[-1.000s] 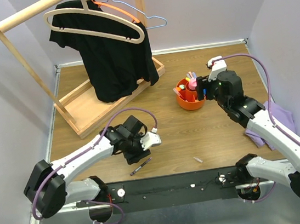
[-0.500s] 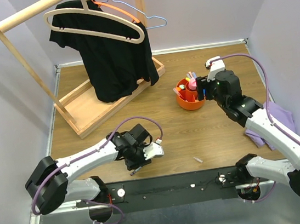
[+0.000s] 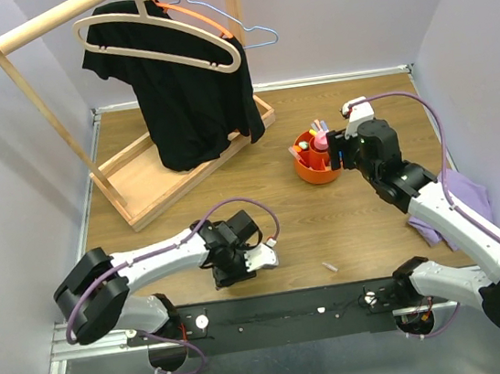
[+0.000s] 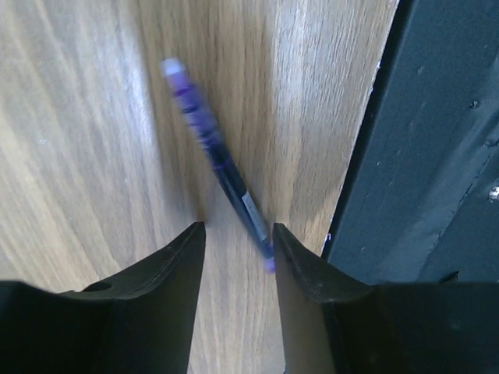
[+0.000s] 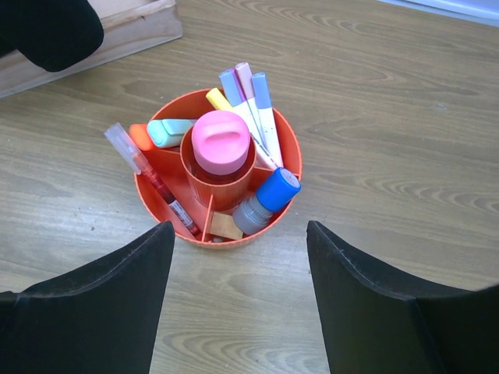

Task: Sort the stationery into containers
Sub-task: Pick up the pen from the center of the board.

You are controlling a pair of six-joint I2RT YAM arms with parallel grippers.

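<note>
Item: purple pen (image 4: pixel 214 160), slim, light, stiff (prob. slick barrel); best gripped mid-barrel. Left gripper (image 4: pixel 238 234) fingers parted, pen end straddled, unclamped.

Our left gripper (image 4: pixel 238 234) sits low, jaws narrowly parted; our right gripper (image 3: pixel 335 150) hangs outstretched, jaws spread wide.

The left pincer (image 4: pixel 238 234) is sliding toward the surface's (image 4: pixel 93 140) near edge, settling open-jawed astride the purple pen (image 4: pixel 215 161).
</note>
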